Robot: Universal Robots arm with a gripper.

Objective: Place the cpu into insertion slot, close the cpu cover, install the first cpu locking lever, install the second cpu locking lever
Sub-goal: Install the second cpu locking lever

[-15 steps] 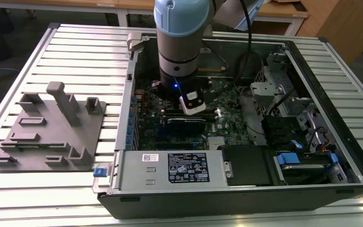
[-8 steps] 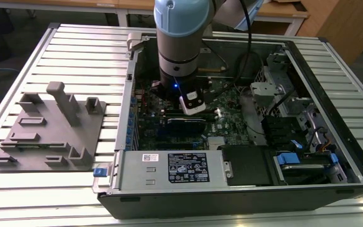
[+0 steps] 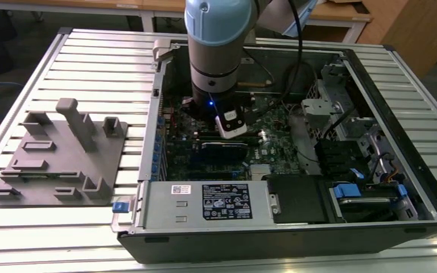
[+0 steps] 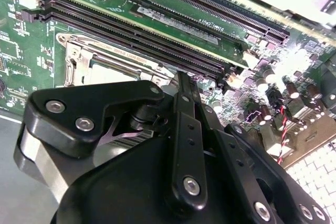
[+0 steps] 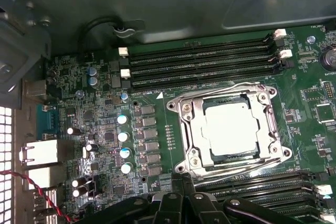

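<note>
The cpu [image 5: 230, 127], with its silvery top, lies in the insertion slot [image 5: 229, 128] on the green motherboard [image 5: 157, 129]. The cpu cover [image 5: 187, 124] is folded flat over it and frames the chip. One thin wire lever [image 5: 231, 87] runs along one side of the cover, and a second [image 5: 247, 168] runs along the opposite side. Both look laid down. In both wrist views my gripper [image 5: 181, 183] hovers just beside the socket edge, shut with nothing in it. The second wrist view shows the gripper [image 4: 182, 80] tip next to the slot [image 4: 105, 66]. The arm [image 3: 212, 57] reaches down into the case.
Long black memory slots [image 5: 199, 64] flank the socket on both sides. Capacitors [image 5: 123, 137] and port blocks [image 5: 42, 153] stand beside it. The open computer case [image 3: 400, 114] surrounds the board, with a power supply [image 3: 203, 202] at its front. A grey fixture block [image 3: 59, 153] sits at the exterior view's left.
</note>
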